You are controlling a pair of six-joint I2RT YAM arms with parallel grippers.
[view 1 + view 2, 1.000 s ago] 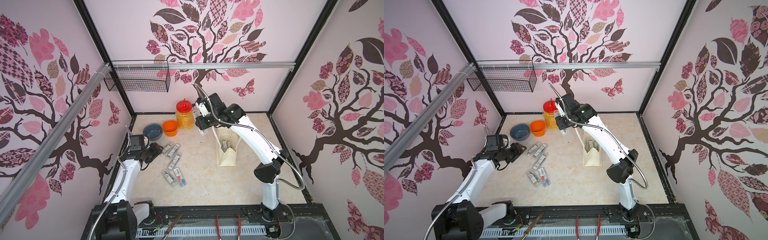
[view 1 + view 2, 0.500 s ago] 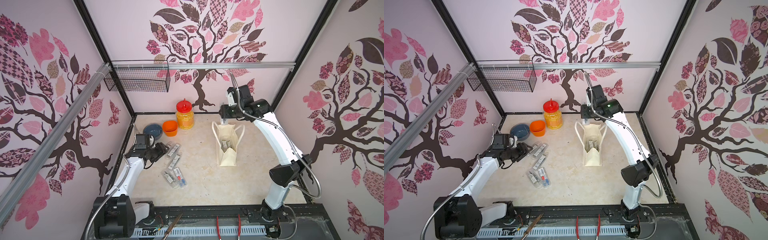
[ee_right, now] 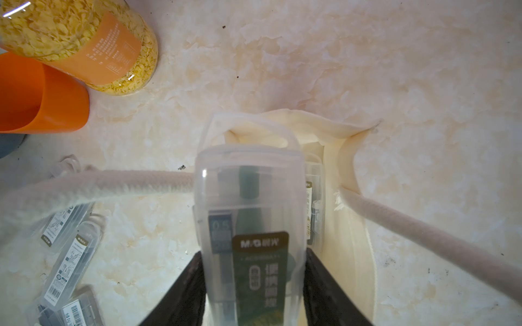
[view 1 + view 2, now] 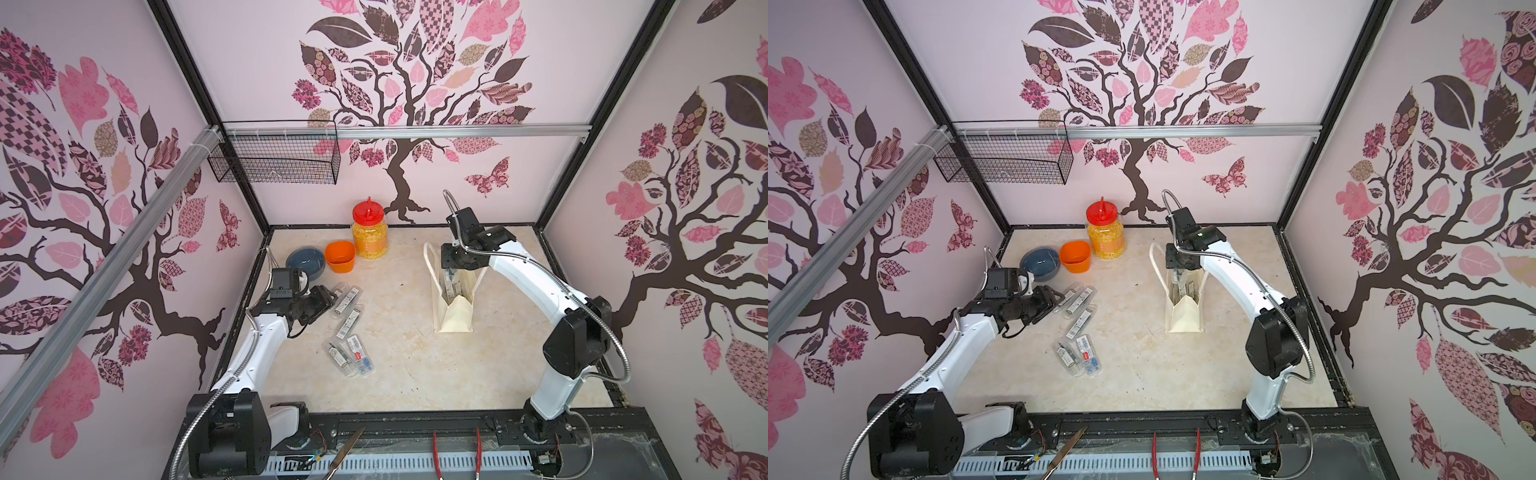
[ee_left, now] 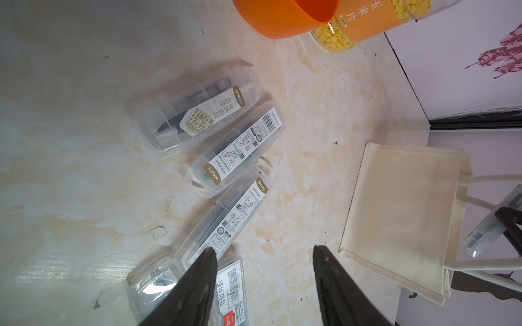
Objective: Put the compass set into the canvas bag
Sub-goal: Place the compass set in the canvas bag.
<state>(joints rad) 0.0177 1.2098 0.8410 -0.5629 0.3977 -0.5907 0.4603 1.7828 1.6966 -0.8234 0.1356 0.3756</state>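
Clear plastic with a green label: in the right wrist view the cased compass set [image 3: 251,220] is clamped between the two dark jaws of the right end effector [image 3: 252,258]. Its nose points down into the open mouth of the cream-white canvas bag [image 3: 333,127]. The two rope handles [image 3: 118,182] are spread to either side. Another clear case [image 3: 314,209] already stands inside against the cloth wall. Judgement: the insertion step is in hand. The next move calls for release once the set is below the rim, then a straight lift clear of the handles.

Left wrist view: the left end effector [image 5: 264,254] stands wide and empty above the marbled beige counter [image 5: 324,98], over the loose clear cases [image 5: 240,146]. The bag is seen from its broad side, with the held set at its mouth.

Both top views: the bag [image 4: 457,318] stands right of centre, well apart from the orange plastic cup [image 4: 340,257] and the red-lidded glass jar [image 4: 370,241]. The right end effector [image 4: 1177,274] sits at the bag's mouth.

Against one second ago, the right arm has swung across from beside the jar and come down between the handles. The left arm has barely moved, staying beside the loose cases. Those five cases and the bag have not shifted.
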